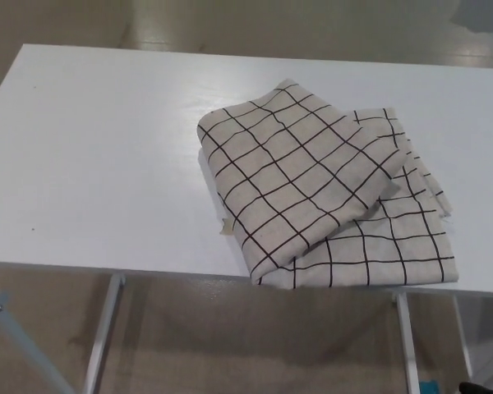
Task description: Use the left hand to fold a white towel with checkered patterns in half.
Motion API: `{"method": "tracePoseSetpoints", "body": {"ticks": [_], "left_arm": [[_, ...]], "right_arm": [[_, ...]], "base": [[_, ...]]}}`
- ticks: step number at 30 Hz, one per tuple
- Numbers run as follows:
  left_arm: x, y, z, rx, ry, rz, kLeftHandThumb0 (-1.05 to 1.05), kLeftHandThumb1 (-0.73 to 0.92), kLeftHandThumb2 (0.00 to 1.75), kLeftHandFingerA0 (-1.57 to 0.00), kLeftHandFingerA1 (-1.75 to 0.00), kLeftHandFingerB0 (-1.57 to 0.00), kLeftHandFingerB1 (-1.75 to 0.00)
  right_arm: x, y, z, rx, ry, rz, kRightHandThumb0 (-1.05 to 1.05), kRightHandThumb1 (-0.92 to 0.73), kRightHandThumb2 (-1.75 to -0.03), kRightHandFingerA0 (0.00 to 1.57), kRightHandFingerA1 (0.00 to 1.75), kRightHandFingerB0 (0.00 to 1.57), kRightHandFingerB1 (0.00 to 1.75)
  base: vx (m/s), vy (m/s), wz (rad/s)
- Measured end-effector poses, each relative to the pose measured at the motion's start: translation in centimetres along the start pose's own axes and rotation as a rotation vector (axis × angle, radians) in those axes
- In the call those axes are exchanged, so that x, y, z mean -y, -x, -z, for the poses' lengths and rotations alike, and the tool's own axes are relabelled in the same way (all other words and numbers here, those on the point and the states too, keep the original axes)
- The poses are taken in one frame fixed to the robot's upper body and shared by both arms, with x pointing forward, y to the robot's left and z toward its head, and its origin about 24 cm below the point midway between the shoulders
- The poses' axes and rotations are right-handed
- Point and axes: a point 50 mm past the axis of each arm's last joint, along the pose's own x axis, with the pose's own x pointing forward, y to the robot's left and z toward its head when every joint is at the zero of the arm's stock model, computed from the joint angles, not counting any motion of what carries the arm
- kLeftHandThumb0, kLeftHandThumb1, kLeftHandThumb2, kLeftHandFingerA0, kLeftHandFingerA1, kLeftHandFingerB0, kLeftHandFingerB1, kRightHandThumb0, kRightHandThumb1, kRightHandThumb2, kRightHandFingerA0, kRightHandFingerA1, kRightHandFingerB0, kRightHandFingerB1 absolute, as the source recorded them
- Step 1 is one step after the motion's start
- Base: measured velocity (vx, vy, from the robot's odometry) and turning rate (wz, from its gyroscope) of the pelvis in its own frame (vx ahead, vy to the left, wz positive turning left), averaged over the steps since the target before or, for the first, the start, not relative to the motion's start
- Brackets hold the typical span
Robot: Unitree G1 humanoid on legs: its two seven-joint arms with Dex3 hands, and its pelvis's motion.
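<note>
The checkered towel point(324, 197) already lies doubled on the white table point(99, 156); only a sliver of the right hand shows, both hands are set partly open, and squaring edges remains.

**White table, one towel lying on it**

Flat white rectangular table point(99, 164) on thin white metal legs point(101, 336) is standing over a beige floor point(255, 336). White cloth towel with a black grid pattern point(312, 189) is lying directly on the tabletop, right of centre and close to the near edge. It is sitting folded, upper layer skewed diagonally over a lower layer that is sticking out along the right and near sides. Its near corner is reaching the table's front edge. Small pale tag is poking out at its left edge.
</note>
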Motion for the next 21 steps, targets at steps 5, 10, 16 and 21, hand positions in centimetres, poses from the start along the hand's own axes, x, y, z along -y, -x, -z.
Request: {"method": "tracePoseSetpoints", "body": {"ticks": [5, 10, 16, 21], "left_arm": [[0.8, -1.5, 0.3, 0.014, 0.052, -0.086, -0.44, 0.38, 0.63, -0.38, -0.43, -0.34, -0.40], [1.0, -2.3, 0.4, 0.023, 0.082, -0.162, -0.43, 0.38, 0.63, -0.39, -0.43, -0.34, -0.40], [1.0, -2.8, 0.6, 0.027, 0.102, -0.254, -0.42, 0.38, 0.63, -0.38, -0.43, -0.34, -0.40], [0.7, -2.9, 0.7, 0.033, 0.098, -0.336, -0.41, 0.38, 0.63, -0.37, -0.42, -0.34, -0.40]], "right_arm": [[0.0, 0.1, 0.1, -0.007, 0.005, -0.003, -0.28, -0.52, -0.56, 0.54, 0.57, 0.59, 0.45], [0.0, 0.1, 0.1, -0.009, 0.005, -0.005, -0.28, -0.52, -0.56, 0.55, 0.57, 0.55, 0.45], [-0.1, 0.0, 0.0, -0.005, 0.004, -0.008, -0.26, -0.52, -0.56, 0.54, 0.57, 0.51, 0.46], [-0.2, -0.1, 0.0, -0.005, 0.002, -0.009, -0.27, -0.52, -0.55, 0.54, 0.57, 0.52, 0.46]], "base": [[0.00, 0.000, 0.00], [0.00, 0.000, 0.00], [0.00, 0.000, 0.00], [0.00, 0.000, 0.00]]}}
